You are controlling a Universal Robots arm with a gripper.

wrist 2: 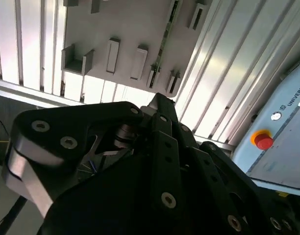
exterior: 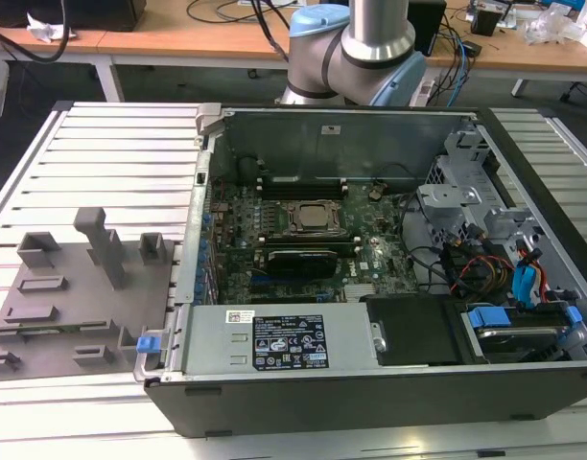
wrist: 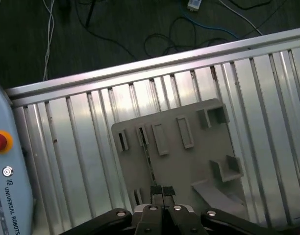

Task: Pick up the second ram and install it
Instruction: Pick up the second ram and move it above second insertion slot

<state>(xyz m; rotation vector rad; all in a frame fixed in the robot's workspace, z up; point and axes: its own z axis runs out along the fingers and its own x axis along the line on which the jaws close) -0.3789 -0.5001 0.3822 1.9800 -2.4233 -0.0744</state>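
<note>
The gripper (wrist: 162, 191) hangs well above the grey fixture plate (exterior: 78, 305), which lies on the slatted bench (exterior: 111, 153) at the edge on the exterior view's left. In the first wrist view the two fingertips (wrist: 157, 191) sit pressed together with nothing between them: the gripper is closed and empty.

The second ram (wrist: 147, 156) stands on its long edge in a narrow slot of the fixture plate, among the raised grey holders. It appears as a thin dark line in the first wrist view. In the second wrist view the ram (wrist 2: 167, 29) appears as a thin green strip. The gripper does not touch it.

The open computer case (exterior: 370, 393) rests on the bench just beside the plate, toward the exterior view's right. Its motherboard (exterior: 274, 230) is exposed.
</note>
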